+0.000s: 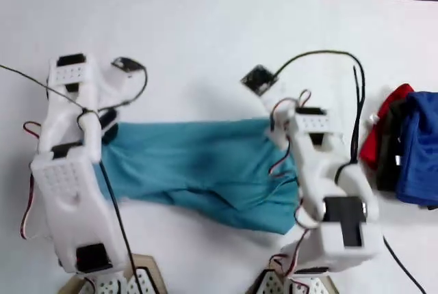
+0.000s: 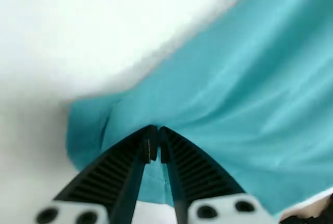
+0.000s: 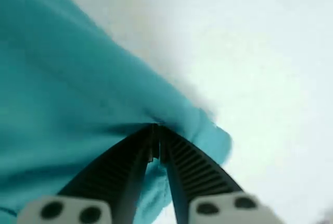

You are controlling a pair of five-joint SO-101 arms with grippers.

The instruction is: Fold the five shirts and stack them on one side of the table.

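A teal shirt (image 1: 205,171) is stretched across the middle of the white table between the two arms. My left gripper (image 2: 154,140) is shut on the teal shirt (image 2: 244,94) near its left corner, with cloth pinched between the black fingertips. My right gripper (image 3: 156,139) is shut on the teal shirt (image 3: 67,99) at its right corner. In the high view the left arm (image 1: 72,164) stands over the shirt's left end and the right arm (image 1: 321,171) over its right end.
A pile of shirts lies at the table's right edge: red (image 1: 383,126), black (image 1: 391,147) and blue (image 1: 419,147). The bare white table (image 1: 205,41) stretches behind the arms. Cables loop around both arms.
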